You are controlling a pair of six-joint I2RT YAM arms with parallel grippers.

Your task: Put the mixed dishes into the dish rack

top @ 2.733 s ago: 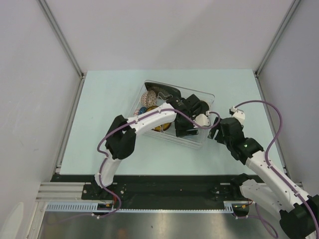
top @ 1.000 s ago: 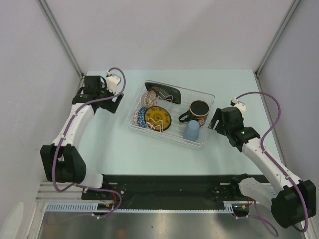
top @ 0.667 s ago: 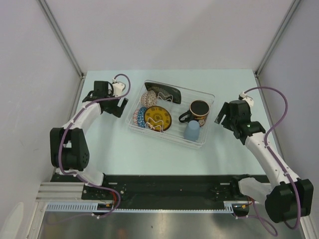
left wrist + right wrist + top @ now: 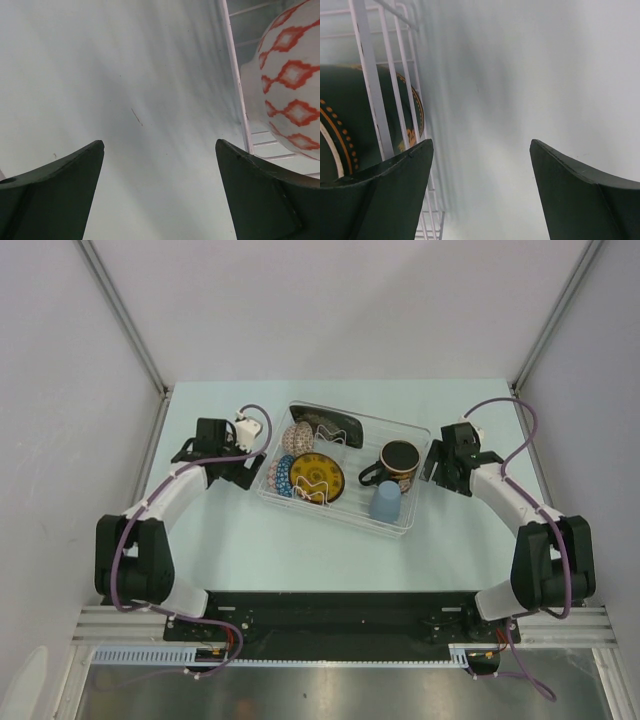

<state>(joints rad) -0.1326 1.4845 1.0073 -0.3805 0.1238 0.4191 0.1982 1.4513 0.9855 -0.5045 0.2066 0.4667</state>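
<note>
The dish rack (image 4: 335, 515) lies between left fingers (image 4: 55, 195) and right fingers (image 4: 585, 195).

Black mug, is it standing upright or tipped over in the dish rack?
Upright: the black mug shows its round rim facing the overhead camera, standing inside the dish rack.

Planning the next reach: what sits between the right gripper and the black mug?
Only the dish rack's side wall and its white wires: the top view shows the right gripper just outside it, the right wrist view the wires before the mug.
</note>
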